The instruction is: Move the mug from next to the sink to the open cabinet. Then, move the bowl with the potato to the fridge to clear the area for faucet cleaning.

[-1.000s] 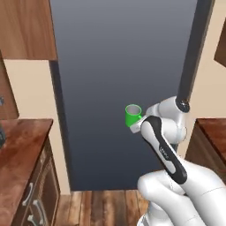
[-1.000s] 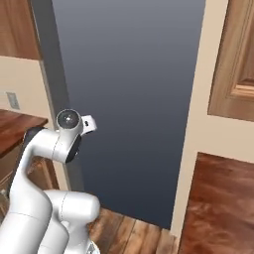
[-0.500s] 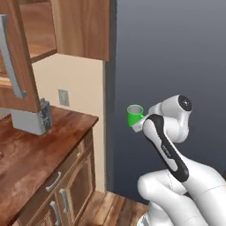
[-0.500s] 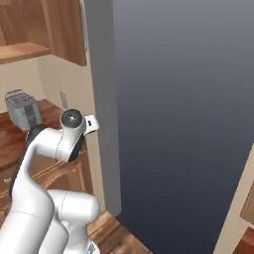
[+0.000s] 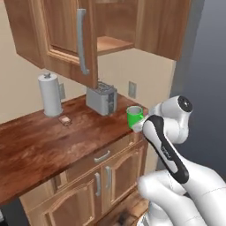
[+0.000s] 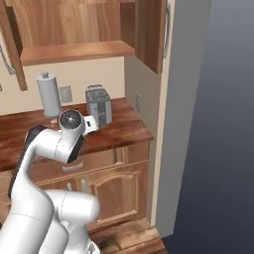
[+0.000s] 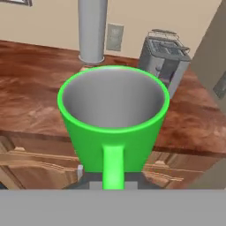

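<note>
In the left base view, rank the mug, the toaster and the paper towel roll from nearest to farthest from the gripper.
1. The mug, held in the gripper, upright beside the counter's edge.
2. The toaster, at the back of the counter under the open cabinet.
3. The paper towel roll, farther left, by the wall.

No text, label, brand or number can be read anywhere in these views. The small dark marking on the arm's black forearm panel [image 5: 167, 152], right of centre in the left base view, is too blurred to make out.
</note>
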{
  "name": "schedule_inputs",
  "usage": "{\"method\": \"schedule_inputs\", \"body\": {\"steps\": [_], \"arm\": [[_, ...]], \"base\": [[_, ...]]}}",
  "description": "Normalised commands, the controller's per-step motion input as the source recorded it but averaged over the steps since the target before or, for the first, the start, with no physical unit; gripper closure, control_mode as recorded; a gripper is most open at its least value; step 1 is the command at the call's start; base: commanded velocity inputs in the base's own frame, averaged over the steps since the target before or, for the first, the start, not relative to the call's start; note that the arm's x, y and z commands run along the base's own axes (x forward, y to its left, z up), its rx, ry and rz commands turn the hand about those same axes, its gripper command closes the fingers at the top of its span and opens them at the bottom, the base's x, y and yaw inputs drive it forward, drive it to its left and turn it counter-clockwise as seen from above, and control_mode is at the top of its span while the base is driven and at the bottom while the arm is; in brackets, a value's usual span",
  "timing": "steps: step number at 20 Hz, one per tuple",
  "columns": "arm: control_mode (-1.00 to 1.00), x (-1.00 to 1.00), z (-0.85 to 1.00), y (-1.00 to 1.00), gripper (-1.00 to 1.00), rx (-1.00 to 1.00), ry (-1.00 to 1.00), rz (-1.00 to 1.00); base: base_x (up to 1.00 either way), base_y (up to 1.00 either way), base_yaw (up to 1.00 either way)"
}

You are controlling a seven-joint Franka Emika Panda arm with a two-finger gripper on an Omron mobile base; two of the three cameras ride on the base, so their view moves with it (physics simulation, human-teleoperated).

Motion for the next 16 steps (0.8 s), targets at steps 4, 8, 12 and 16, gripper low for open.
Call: {"method": "schedule_inputs", "body": {"steps": [4,8,12,16], "arm": [[1.00,0.00,0.00,0.00,1.00,0.00,0.00,0.00],[1.00,0.00,0.00,0.00,1.00,0.00,0.00,0.00],[1.00,0.00,0.00,0.00,1.00,0.00,0.00,0.00],[1.00,0.00,0.00,0.00,1.00,0.00,0.00,0.00]], "base": [[0.99,0.00,0.47],[1.00,0.00,0.23],[0.81,-0.39,0.16],[0.07,-0.60,0.11]]}}
